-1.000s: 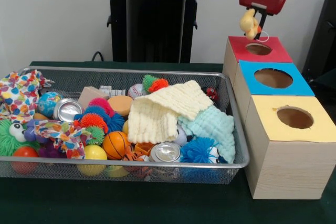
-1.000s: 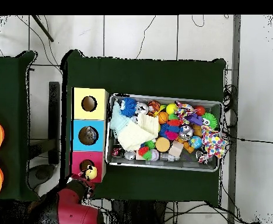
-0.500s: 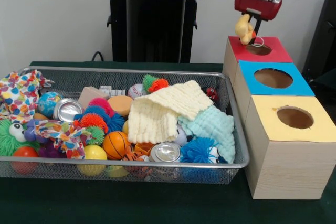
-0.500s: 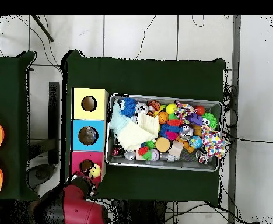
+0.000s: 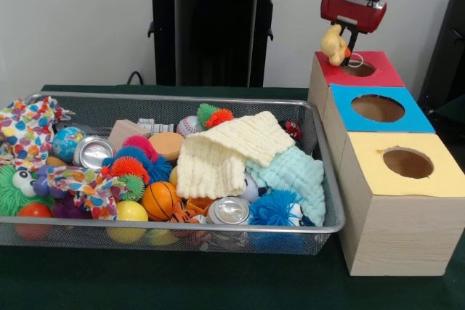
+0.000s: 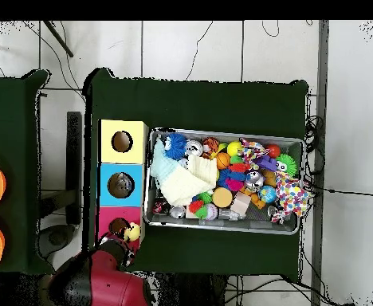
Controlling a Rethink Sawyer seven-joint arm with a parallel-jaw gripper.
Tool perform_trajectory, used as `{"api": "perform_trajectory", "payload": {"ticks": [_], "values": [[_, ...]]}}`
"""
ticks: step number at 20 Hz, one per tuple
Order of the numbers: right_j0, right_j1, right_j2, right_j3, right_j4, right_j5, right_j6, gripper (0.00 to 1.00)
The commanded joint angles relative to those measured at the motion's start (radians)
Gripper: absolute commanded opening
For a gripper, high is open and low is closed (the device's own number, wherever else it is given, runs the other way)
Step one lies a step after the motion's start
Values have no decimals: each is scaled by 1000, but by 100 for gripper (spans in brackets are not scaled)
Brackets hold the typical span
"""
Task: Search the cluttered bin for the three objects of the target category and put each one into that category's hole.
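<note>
My gripper (image 5: 338,46) hangs at the upper right, shut on a small yellow plush toy (image 5: 333,43) with an orange patch. The toy dangles just above the left rim of the red box (image 5: 378,74), left of its round hole (image 5: 358,69). In the overhead view the yellow toy (image 6: 131,233) sits at the red box's (image 6: 107,221) corner nearest the bin, beside the hole (image 6: 119,226), with the red arm below it. The wire bin (image 5: 326,172) is packed with balls, cans, spiky toys and cloths.
The blue box (image 5: 414,117) and the yellow box (image 5: 443,179), each with a round hole, stand in a row in front of the red one, close against the bin's right side. A cream cloth (image 5: 225,152) and a mint cloth (image 5: 294,173) cover part of the bin.
The gripper has carried the yellow toy leftward and a little lower, from above the red hole's far side to the box's left rim.
</note>
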Motion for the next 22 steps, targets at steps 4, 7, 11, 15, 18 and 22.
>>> {"api": "perform_trajectory", "payload": {"ticks": [4, 7, 11, 15, 18, 22], "values": [[-4, 81, 83, -48, 13, -83, 200, 0], [7, 82, 75, -52, 20, -71, 202, 0], [30, 80, 48, -70, 32, -34, 201, 0], [61, 75, 21, -88, 44, 15, 206, 0], [71, 80, 20, -95, 52, 22, 213, 0], [71, 85, 29, -104, 58, 21, 215, 0]]}}
